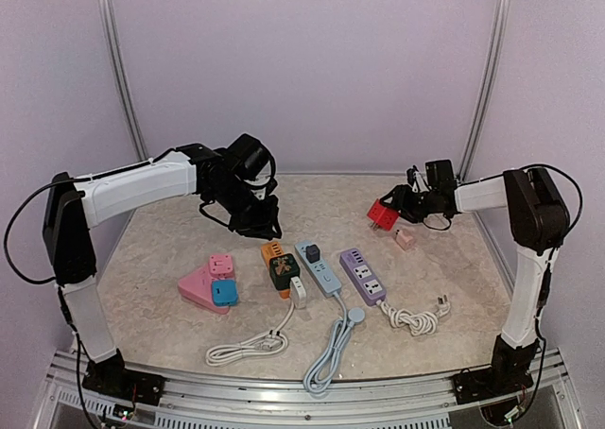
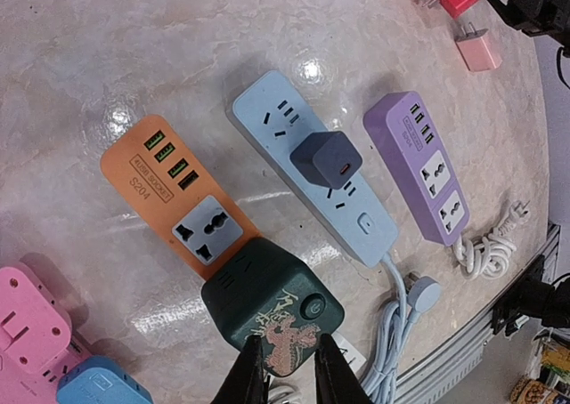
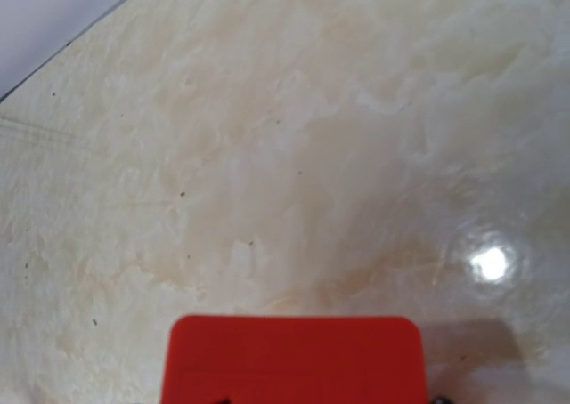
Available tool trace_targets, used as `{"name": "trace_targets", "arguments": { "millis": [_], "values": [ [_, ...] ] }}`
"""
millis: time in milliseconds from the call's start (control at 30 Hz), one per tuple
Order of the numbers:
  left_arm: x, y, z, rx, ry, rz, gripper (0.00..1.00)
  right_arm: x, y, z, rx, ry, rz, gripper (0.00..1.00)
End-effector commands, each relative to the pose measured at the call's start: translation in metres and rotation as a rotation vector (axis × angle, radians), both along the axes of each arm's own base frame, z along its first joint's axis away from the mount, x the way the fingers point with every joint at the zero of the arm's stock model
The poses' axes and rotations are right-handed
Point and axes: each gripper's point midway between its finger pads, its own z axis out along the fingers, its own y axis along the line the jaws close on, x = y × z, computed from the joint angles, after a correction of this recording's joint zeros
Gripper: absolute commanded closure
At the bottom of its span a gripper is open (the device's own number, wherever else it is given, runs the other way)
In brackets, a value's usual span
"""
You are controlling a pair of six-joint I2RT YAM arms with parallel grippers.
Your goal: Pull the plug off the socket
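A dark green plug (image 2: 267, 302) with a dragon print sits in the near end of the orange socket strip (image 2: 169, 190), and in the top view this green plug (image 1: 284, 270) and orange strip (image 1: 271, 251) lie mid-table. My left gripper (image 1: 263, 226) hovers above the strip. In the left wrist view its fingers (image 2: 291, 373) stand a narrow gap apart over the plug's near edge, holding nothing. My right gripper (image 1: 395, 205) is shut on a red plug (image 1: 382, 214) at the back right. The red plug (image 3: 289, 359) fills the bottom of the right wrist view.
A light blue strip (image 2: 356, 217) carries a dark blue plug (image 2: 325, 159). Right of it lies a purple strip (image 2: 427, 168) with a coiled white cable (image 1: 416, 317). A small pink plug (image 1: 405, 239) lies near the red one. Pink and blue sockets (image 1: 210, 283) sit at the left.
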Motion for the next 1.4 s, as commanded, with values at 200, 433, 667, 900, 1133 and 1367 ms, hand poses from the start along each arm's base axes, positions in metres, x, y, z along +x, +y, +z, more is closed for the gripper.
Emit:
{"name": "trace_targets", "arguments": {
  "millis": [200, 433, 667, 900, 1133, 1367],
  "values": [
    [0.012, -0.011, 0.004, -0.032, -0.013, 0.011, 0.81, 0.009, -0.027, 0.002, -0.151, 0.003, -0.043, 0.26],
    [0.015, -0.014, 0.002, -0.033, -0.011, 0.003, 0.81, 0.008, -0.038, 0.004, -0.227, 0.007, -0.067, 0.14],
    [0.017, -0.017, 0.000, -0.032, -0.006, -0.001, 0.81, 0.005, -0.058, 0.020, -0.358, -0.010, -0.116, 0.11],
    [0.021, -0.016, -0.003, -0.020, -0.004, 0.001, 0.81, -0.002, -0.067, 0.059, -0.523, -0.073, -0.159, 0.11],
    [0.027, -0.003, -0.012, 0.001, 0.008, 0.036, 0.81, -0.028, -0.022, 0.084, -0.593, -0.120, -0.068, 0.16],
    [0.039, 0.016, -0.022, -0.035, 0.047, 0.086, 0.81, -0.069, 0.073, 0.077, -0.614, -0.141, 0.112, 0.26]
  ]
}}
